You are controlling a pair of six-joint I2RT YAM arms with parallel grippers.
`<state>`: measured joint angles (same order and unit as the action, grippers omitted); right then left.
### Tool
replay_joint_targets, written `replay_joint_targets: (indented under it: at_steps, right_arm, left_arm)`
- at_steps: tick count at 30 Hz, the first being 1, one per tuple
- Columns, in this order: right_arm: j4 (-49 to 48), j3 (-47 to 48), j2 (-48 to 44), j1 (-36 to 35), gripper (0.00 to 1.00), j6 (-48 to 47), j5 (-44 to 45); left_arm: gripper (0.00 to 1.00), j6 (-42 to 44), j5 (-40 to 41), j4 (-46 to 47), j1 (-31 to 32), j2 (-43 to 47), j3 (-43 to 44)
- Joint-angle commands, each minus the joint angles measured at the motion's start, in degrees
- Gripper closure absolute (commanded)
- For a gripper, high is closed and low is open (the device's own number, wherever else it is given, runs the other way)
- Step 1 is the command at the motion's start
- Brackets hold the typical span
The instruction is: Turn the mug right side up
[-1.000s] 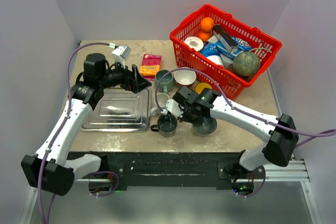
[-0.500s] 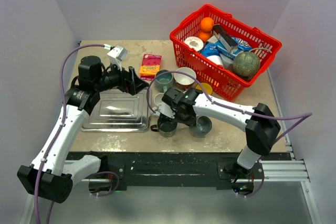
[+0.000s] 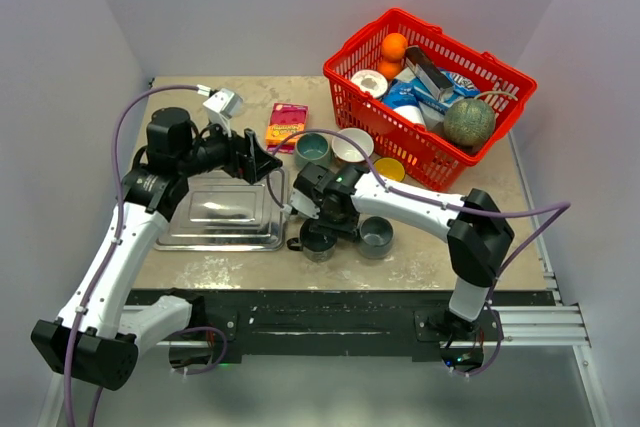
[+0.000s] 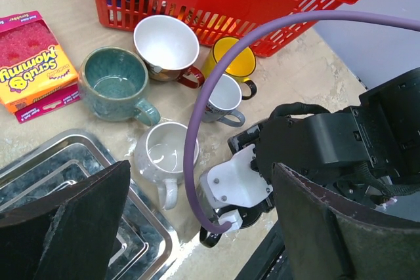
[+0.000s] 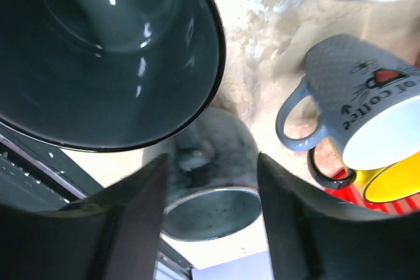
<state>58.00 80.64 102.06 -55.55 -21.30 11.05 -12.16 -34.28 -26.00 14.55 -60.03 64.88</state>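
Mug (image 3: 318, 238) stands upright near the front edge of the table (image 3: 432, 250), just beside a grey cup (image 3: 378, 235), and we see its dark glossy inside facing up. The right gripper (image 3: 320, 212) is at the grey cup, fingers parted and holding nothing. The left gripper (image 3: 262, 160) hangs above the steel tray (image 3: 215, 219), spread wide and empty.

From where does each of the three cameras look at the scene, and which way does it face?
Top external: above and behind the bases, facing down and forward over the table; the left arm and right arm show.
Left wrist: on the left arm, facing down toward the red basket; the left tool frames the lower corners.
Right wrist: on the right arm, close on the dark mug; the right tool rises from the bottom.
Shared: both wrist views show the grey-blue mug beside the yellow mug.
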Motion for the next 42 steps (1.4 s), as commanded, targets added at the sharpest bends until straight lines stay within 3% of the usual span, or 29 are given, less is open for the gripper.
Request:
replay_joint_targets:
  at_steps: [1, 8, 9, 13, 19, 22, 27, 34, 42]
  right_arm:
    - [-0.08, 3.20, -0.72, -0.52, 0.39, 0.65, 0.91]
    - [-0.52, 4.17, -6.16, -0.61, 0.18, 1.17, 4.68]
    - [-0.78, 4.52, -8.00, -0.70, 0.01, 1.61, 4.86]
    - [-4.18, 6.73, -13.10, -0.70, 0.01, 8.53, 5.91]
    - [-24.64, -5.21, -31.35, -0.70, 0.01, 18.28, 16.42]
    - [-29.85, -8.38, -38.22, -0.53, 0.01, 24.25, 22.42]
    - [-32.32, -11.46, -48.96, -0.52, 0.01, 36.84, 42.55]
    - [-31.81, -10.34, -55.48, -0.52, 0.01, 38.79, 52.13]
    - [-34.61, -9.54, -59.78, -0.52, 0.01, 38.35, 54.52]
  left_arm:
    - [0.07, 1.70, -1.14, -0.19, 0.13, -0.17, 2.97]
    - [0.07, 1.88, -0.88, -1.16, 0.13, 0.09, 3.94]
    - [0.06, 1.79, -0.70, -0.81, 0.13, 0.52, 3.85]
    - [0.01, 1.53, 3.16, 0.16, 0.13, 4.03, 4.02]
    - [0.01, -1.45, 13.79, -1.24, 0.13, 7.47, 6.47]
    - [0.01, -3.04, 19.50, -5.98, 0.13, 7.47, 9.89]
    - [0.01, -4.01, 27.16, -14.15, 0.13, 9.39, 14.13]
    - [0.01, -5.76, 31.38, -17.94, 0.13, 13.09, 14.57]
    - [0.01, -5.86, 32.79, -20.40, 0.13, 14.33, 16.06]
